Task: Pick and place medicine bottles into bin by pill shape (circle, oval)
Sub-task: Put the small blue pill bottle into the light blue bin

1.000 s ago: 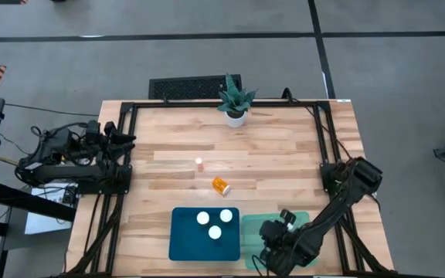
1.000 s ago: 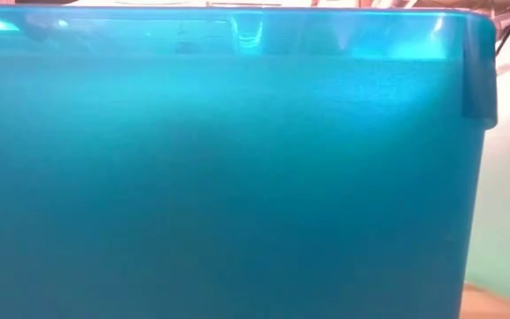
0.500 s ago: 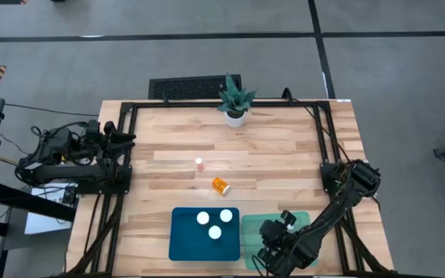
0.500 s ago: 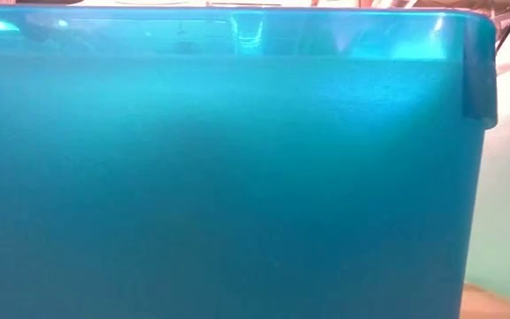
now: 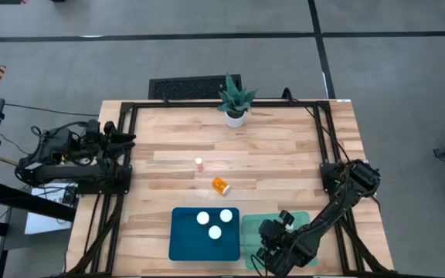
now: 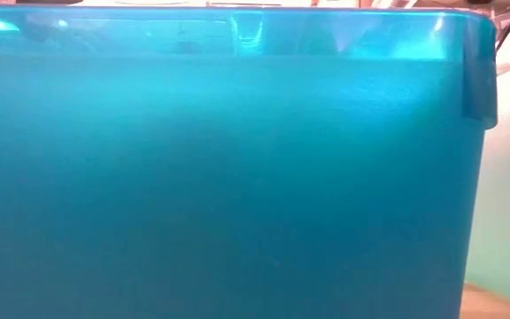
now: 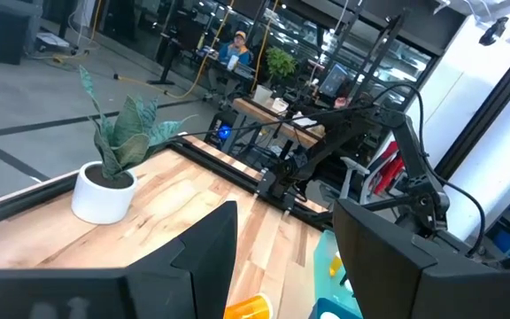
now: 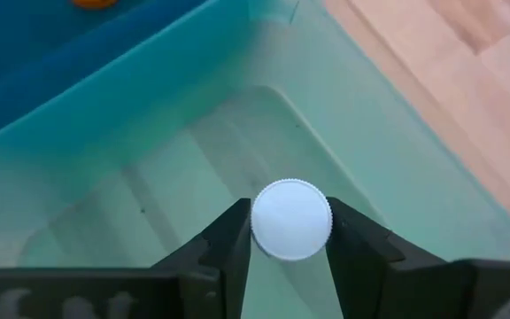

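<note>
My right gripper (image 5: 273, 245) points down into the pale mint green tray (image 5: 300, 220) and is shut on a medicine bottle, of which only the round white cap (image 8: 291, 219) shows. The dark blue tray (image 5: 184, 239) beside it holds three white-capped bottles (image 5: 213, 222). One amber bottle (image 5: 220, 184) lies on its side on the table, and a small one (image 5: 198, 163) stands upright farther back. My left gripper (image 5: 130, 139) is open and empty at the table's left edge; its fingers show apart in the left wrist view (image 7: 277, 257). My right gripper pinches the bottle's white cap (image 8: 291, 219) by its rim between the two fingers (image 8: 228, 244), one on each side. The fingers come from above, pointing down. The bottle is upright over the mint tray's floor; I cannot tell whether its base rests there.
A white pot with a green spiky plant (image 5: 234, 104) stands at the table's far edge, and a black grille (image 5: 195, 86) lies behind it. The blue tray's wall (image 6: 220, 177) fills the low view. Bare wood lies between the trays and the plant.
</note>
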Controlling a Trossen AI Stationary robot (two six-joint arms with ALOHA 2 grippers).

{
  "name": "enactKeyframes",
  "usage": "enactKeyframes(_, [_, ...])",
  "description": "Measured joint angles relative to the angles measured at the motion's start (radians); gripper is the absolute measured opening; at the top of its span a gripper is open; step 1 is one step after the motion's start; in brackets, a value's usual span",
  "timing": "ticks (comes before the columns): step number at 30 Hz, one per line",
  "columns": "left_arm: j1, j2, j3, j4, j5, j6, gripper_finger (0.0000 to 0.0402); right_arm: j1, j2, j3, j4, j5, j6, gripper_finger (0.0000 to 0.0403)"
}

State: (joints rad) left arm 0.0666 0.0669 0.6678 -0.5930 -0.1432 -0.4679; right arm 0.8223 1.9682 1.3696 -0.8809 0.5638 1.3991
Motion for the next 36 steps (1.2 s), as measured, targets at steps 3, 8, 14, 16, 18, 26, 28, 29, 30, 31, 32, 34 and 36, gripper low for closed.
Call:
enactKeyframes(3, [0.0,0.0,0.0,0.0,0.0,0.0,0.018,0.0,0.0,0.0,0.002,-0.017,0.0,0.0159])
enactKeyframes(8, [0.0,0.0,0.0,0.0,0.0,0.0,0.018,0.0,0.0,0.0,0.002,-0.019,0.0,0.0193])
enactKeyframes(14, [0.0,0.0,0.0,0.0,0.0,0.001,0.018,0.0,0.0,0.0,0.004,-0.041,0.0,0.0237])
enactKeyframes(16, [0.0,0.0,0.0,0.0,0.0,0.001,0.018,0.0,0.0,0.0,0.004,-0.041,-0.001,0.0244])
enactKeyframes(18, [0.0,0.0,0.0,0.0,0.0,0.001,0.018,0.0,-0.002,0.0,0.004,-0.041,-0.005,0.0246])
enactKeyframes(26, [0.0,0.0,0.0,0.0,0.0,0.003,0.018,0.0,-0.004,0.0,0.026,-0.043,-0.009,0.0246])
enactKeyframes(28, [0.0,0.0,0.0,0.0,0.0,0.004,0.018,0.0,-0.004,0.0,0.036,-0.043,-0.01,0.0246])
enactKeyframes(29, [0.0,0.0,0.0,0.0,0.0,0.004,0.018,0.0,-0.004,0.003,0.035,-0.043,-0.012,0.0246])
enactKeyframes(30, [0.0,0.0,0.0,0.0,0.0,0.004,0.018,0.0,-0.004,0.008,0.034,-0.043,-0.012,0.0246])
enactKeyframes(31, [0.0,0.0,0.0,0.0,0.0,0.004,0.018,0.0,-0.004,0.012,0.034,-0.043,-0.012,0.0246])
enactKeyframes(32, [0.0,0.0,0.0,0.0,0.0,0.004,0.018,0.0,-0.005,0.015,0.032,-0.043,-0.015,0.0246])
enactKeyframes(34, [0.0,0.0,0.0,0.0,0.0,0.004,0.018,0.0,-0.005,0.025,0.026,-0.043,-0.024,0.0246])
enactKeyframes(36, [0.0,0.0,0.0,0.0,0.0,0.004,0.018,0.0,-0.005,0.035,0.022,-0.043,-0.035,0.0246])
